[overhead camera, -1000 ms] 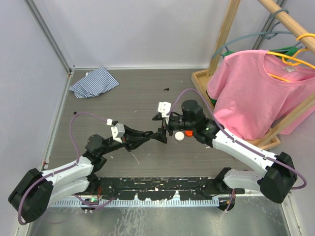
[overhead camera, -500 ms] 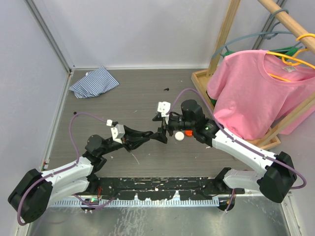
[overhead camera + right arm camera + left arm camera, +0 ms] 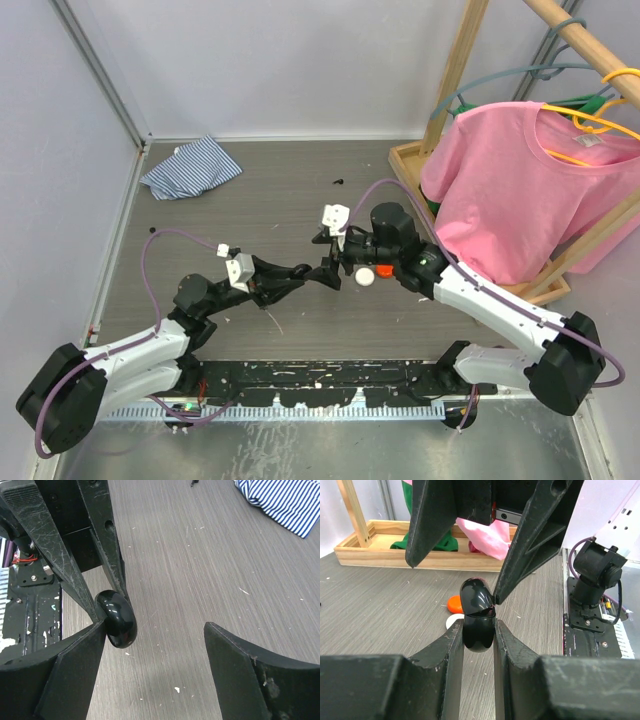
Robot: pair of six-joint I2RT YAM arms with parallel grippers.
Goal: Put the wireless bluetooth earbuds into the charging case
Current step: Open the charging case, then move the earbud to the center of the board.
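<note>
My left gripper [image 3: 298, 272] is shut on a glossy black round charging case [image 3: 477, 617], held on edge above the table; a seam runs across the case's upper part. My right gripper [image 3: 155, 625] is open, facing the left one, and its left finger touches the case [image 3: 117, 618]. Its fingers [image 3: 530, 535] reach down around the case's top in the left wrist view. An orange round case [image 3: 381, 269] and a white one [image 3: 365, 278] lie on the table under the right wrist. A tiny black thing [image 3: 340, 181] lies farther back, too small to identify. No earbud is clearly in view.
A striped blue-white cloth [image 3: 190, 166] lies at the back left. A pink T-shirt [image 3: 520, 180] hangs on a wooden rack [image 3: 412, 160] at the right. Grey walls close the back and left. The arms' black base rail [image 3: 320, 385] runs along the near edge.
</note>
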